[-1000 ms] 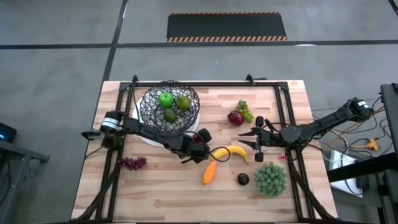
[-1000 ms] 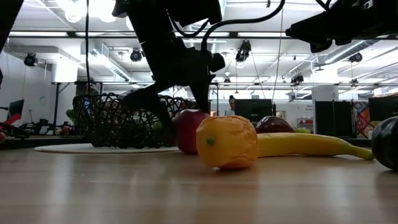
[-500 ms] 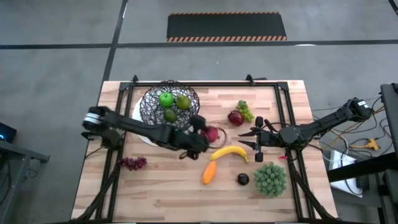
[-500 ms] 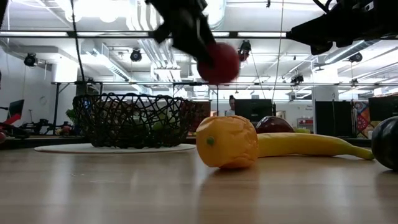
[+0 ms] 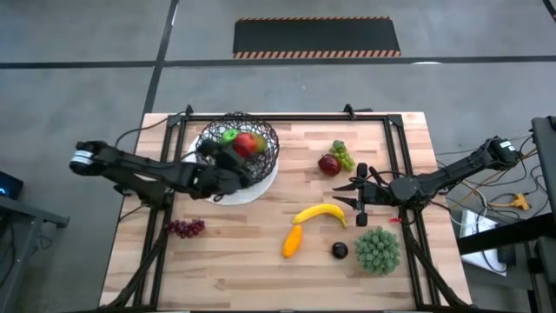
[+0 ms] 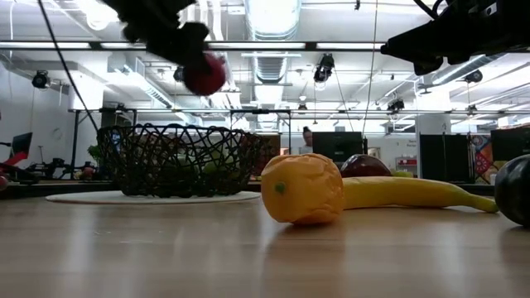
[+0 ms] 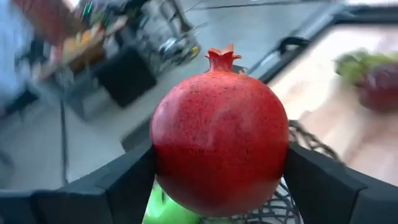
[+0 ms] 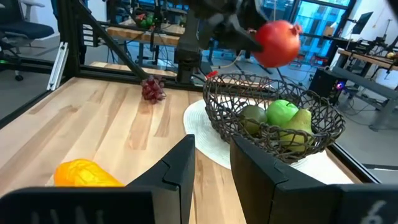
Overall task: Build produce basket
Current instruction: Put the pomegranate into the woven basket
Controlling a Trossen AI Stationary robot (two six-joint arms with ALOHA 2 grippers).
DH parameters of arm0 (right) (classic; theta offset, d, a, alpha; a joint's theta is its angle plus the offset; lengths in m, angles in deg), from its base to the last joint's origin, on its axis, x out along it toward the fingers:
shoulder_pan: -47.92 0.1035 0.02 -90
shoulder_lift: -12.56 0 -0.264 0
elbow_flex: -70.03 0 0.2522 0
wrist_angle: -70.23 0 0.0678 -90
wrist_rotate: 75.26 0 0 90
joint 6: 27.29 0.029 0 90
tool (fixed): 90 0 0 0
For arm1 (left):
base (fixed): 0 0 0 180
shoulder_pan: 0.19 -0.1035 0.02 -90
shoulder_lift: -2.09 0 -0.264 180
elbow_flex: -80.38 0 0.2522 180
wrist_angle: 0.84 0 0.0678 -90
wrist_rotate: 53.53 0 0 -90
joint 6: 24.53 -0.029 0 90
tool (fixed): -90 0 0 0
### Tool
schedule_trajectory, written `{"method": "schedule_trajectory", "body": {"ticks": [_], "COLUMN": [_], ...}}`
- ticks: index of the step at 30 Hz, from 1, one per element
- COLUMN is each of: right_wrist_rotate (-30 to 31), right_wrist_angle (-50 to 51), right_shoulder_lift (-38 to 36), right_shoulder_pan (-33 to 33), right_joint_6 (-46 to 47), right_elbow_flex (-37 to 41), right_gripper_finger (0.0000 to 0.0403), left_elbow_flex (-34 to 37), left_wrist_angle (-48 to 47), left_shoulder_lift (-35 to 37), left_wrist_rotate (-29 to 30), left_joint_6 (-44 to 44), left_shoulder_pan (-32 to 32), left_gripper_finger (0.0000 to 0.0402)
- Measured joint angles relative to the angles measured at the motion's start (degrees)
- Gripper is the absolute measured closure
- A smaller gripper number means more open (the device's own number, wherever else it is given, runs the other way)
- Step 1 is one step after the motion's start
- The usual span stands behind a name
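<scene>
- Left gripper (image 7: 217, 180) clenched on a red pomegranate (image 7: 219, 132), one finger on each side; fruit held in the air above the basket (image 5: 239, 148), clear of the rim in the low view.
- From above, the pomegranate hides part of the basket's contents; only a green apple (image 5: 228, 136) and part of a pear show beside it. The right wrist view shows three green fruits inside: apple, pear (image 8: 300, 122) and one darker piece that is hard to identify.
- Basket sits on a white plate (image 5: 261, 186) near the table's (image 5: 261, 261) far-left corner; the left arm covers part of the plate.
- Right gripper (image 5: 360, 193) hangs near the table's right edge, fingers parted, holding nothing.
- On the tabletop: purple grapes (image 5: 185, 228) near the left edge; banana (image 5: 320, 213) and orange piece (image 5: 293, 241) mid-table; dark plum (image 5: 340, 251) beside a spiky green ball (image 5: 378, 249); a red fruit (image 5: 328, 164) touching green grapes (image 5: 343, 155) toward the far-right side.
- Low view: plum cut off at the frame edge; red fruit mostly hidden behind the banana.
</scene>
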Motion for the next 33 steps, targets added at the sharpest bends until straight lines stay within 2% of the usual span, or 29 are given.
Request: {"method": "schedule_trajectory", "body": {"ticks": [4,8,27,33], "right_wrist_rotate": [0.0,0.0,0.0,0.0], "right_wrist_angle": [0.0,0.0,0.9,1.7], "right_shoulder_lift": [0.0,0.0,0.1,0.1], "right_shoulder_pan": [0.0,0.0,0.0,0.0], "right_joint_6": [0.0,-0.4,1.6,2.1], "right_elbow_flex": [0.0,0.0,0.0,0.0], "right_gripper_finger": [0.0312,0.0312,0.0312,0.0312], "left_elbow_flex": [6.1,10.0,17.5,18.3], "left_wrist_angle": [0.5,1.0,1.5,1.8], "left_shoulder_lift": [3.0,3.8,3.2,3.2], "left_wrist_rotate": [0.9,1.9,3.0,-2.8], "left_joint_6": [12.1,19.0,28.4,29.6], "left_shoulder_pan": [-2.7,-5.8,-14.7,-14.7], "left_gripper_finger": [0.0104,0.0104,0.0103,0.0103]}}
